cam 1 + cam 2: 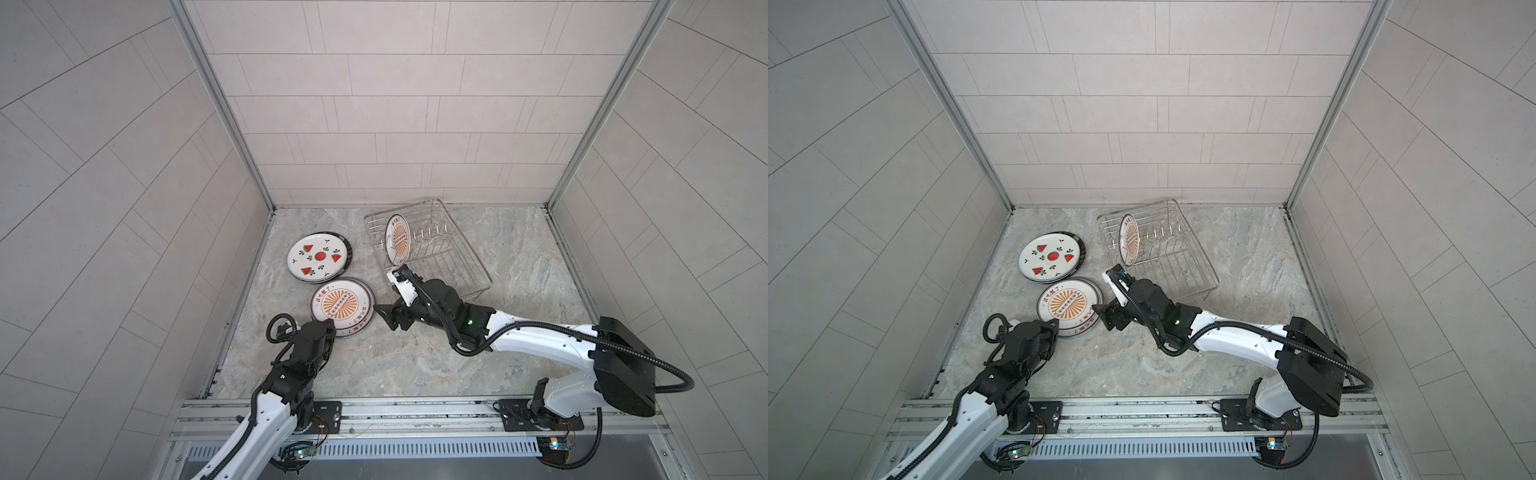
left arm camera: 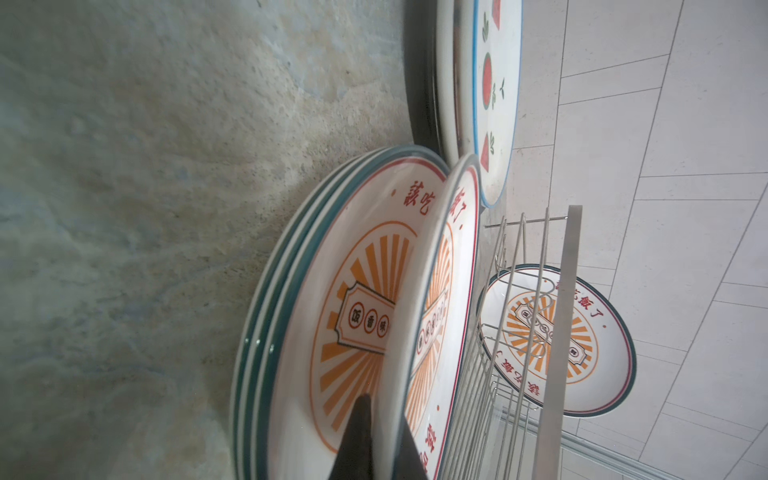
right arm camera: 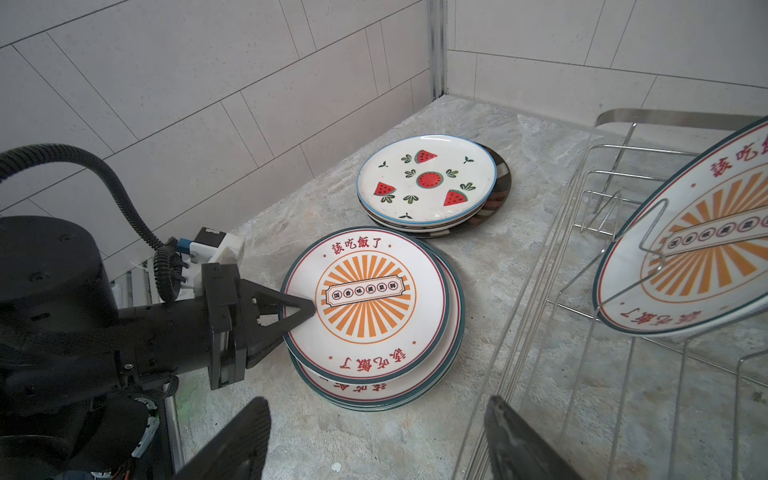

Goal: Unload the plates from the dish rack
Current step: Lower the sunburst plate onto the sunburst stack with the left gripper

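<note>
Our grey marbled stone countertop [image 1: 415, 365] spreads below us. Nearest, our left gripper [image 3: 300, 315] is clamped tight on the rim of a round white ceramic sunburst plate [image 3: 365, 299], which tilts over a stack [image 2: 257, 332] of what look like three more. Our right gripper [image 1: 385, 318] gapes wide and empty just beside the silver wire dish rack [image 1: 453, 266], where we count one upright sunburst plate [image 1: 397, 241]. Left of the rack, a white watermelon plate [image 1: 318, 255] tops a second pile. Pale tiled walls [image 1: 395, 104] enclose three sides.

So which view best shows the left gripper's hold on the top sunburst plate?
The right wrist view: the left gripper pinches the top sunburst plate by its rim. The left wrist view shows that rim edge-on between the fingertips; in both top views the arm hides it.
</note>
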Robot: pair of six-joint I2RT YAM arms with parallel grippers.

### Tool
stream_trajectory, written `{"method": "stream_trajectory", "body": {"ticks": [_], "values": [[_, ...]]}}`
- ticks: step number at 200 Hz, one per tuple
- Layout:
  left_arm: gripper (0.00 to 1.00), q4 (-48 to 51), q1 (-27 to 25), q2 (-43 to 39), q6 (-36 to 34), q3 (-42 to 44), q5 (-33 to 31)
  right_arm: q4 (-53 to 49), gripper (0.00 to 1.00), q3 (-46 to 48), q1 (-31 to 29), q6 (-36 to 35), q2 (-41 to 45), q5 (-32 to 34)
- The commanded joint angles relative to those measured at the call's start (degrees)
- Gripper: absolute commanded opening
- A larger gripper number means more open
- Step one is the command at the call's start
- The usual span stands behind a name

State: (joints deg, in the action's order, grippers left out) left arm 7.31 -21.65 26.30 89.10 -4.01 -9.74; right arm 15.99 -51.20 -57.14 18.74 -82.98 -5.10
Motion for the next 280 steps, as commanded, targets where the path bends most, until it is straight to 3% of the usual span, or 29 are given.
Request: {"method": "stream_trajectory", "body": {"ticks": [1, 62, 147, 166, 210, 280], "values": [[0.06, 1.8, 0.2, 1.2, 0.5, -0.9, -1.8, 0.3, 0.83, -1.0, -0.4, 0.5, -0.7, 0.4], [0.28, 0.9, 0.2, 7.1, -1.6, -3.5, 0.3, 0.4, 0.83, -0.8, -0.4, 0.5, -0.7, 0.5], [0.55, 5.9, 0.2, 5.4, -4.1, -6.0, -3.2, 0.4, 0.82, 0.1, -0.4, 0.4, 0.6, 1.5], [0.65, 8.1, 0.2, 4.4, -7.1, -7.6, -4.8, 0.4, 0.82, 0.1, -0.4, 0.5, 0.7, 1.5], [0.67, 10.8, 0.2, 3.2, -7.5, -8.0, -6.3, 0.1, 0.82, 0.4, -0.3, -0.1, 1.5, 2.8], [0.72, 5.3, 0.2, 2.5, -9.5, -5.8, -4.5, -0.9, 0.83, 0.3, -0.1, -0.2, 3.8, 6.1]]}}
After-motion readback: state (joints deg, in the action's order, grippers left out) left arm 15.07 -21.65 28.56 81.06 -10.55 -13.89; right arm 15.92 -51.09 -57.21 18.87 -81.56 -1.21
